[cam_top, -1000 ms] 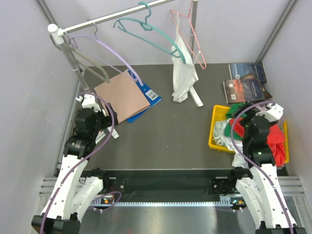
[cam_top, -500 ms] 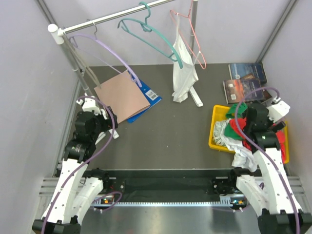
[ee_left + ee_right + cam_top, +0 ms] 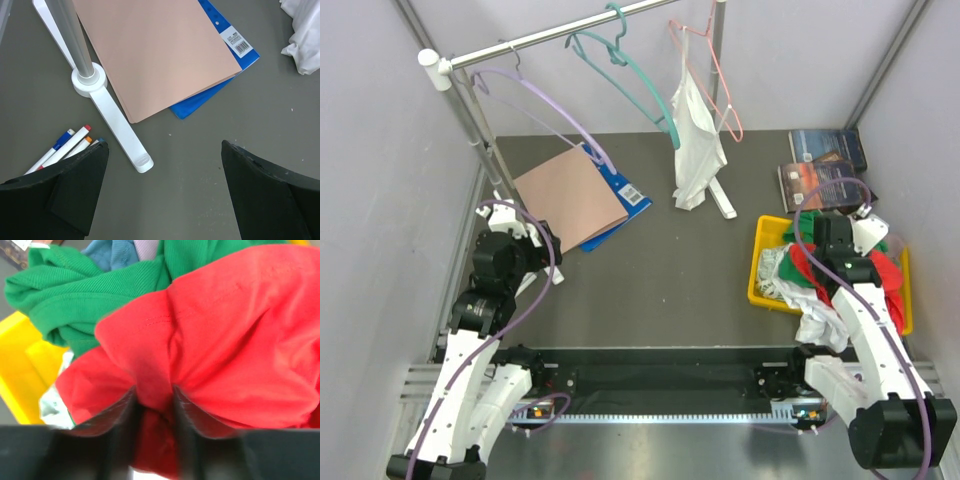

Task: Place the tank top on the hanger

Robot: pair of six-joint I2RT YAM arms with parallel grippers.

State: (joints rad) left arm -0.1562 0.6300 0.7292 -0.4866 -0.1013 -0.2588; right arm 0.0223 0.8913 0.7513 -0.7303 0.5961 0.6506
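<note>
The red tank top (image 3: 240,340) lies bunched in the yellow bin (image 3: 760,262) at the right, partly under my right arm. My right gripper (image 3: 154,390) is down in the pile, its two fingers pinching a raised fold of the red fabric. From above, the right gripper (image 3: 840,262) is hidden under its wrist over the tank top (image 3: 883,280). The teal hanger (image 3: 638,75) hangs from the rail at the back. Far from both, my left gripper (image 3: 162,150) hovers open over bare table at the left; from above the left gripper (image 3: 535,262) is near the rack's post.
A green garment (image 3: 75,290) and other clothes share the bin. A white top (image 3: 695,140) hangs on a pink hanger (image 3: 720,100); a lavender hanger (image 3: 555,115) hangs left. A brown folder (image 3: 160,50), the rack's foot (image 3: 115,125), markers (image 3: 65,147) and books (image 3: 825,170) lie about.
My right gripper shifted over the bin and its jaws came together on a fold of the red fabric. The teal hanger swung slightly on the rail. The left arm barely moved.
</note>
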